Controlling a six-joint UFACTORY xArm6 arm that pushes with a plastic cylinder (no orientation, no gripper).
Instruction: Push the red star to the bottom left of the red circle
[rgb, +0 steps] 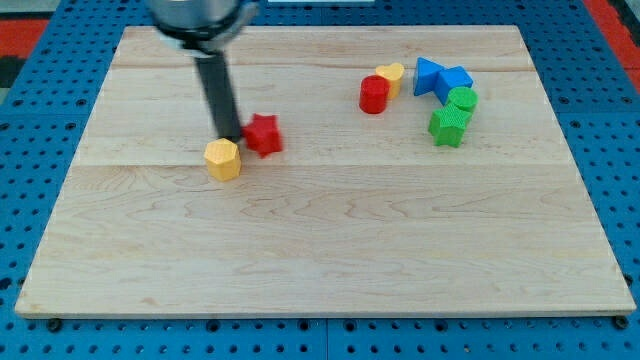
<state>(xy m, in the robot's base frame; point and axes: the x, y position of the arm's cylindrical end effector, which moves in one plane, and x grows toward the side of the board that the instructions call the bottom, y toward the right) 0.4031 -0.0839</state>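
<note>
The red star (264, 134) lies on the wooden board left of centre. The red circle (374, 94) stands far to its right, near the view's top. My tip (230, 137) rests just left of the red star, touching or almost touching it, and just above the yellow hexagon (223, 159). The rod rises from the tip toward the view's top left.
A yellow heart (391, 76) touches the red circle's upper right. Two blue blocks (441, 78) lie right of it, with a green circle (462, 99) and a green star (447, 126) below them. The board's edge (320, 318) runs along the view's bottom.
</note>
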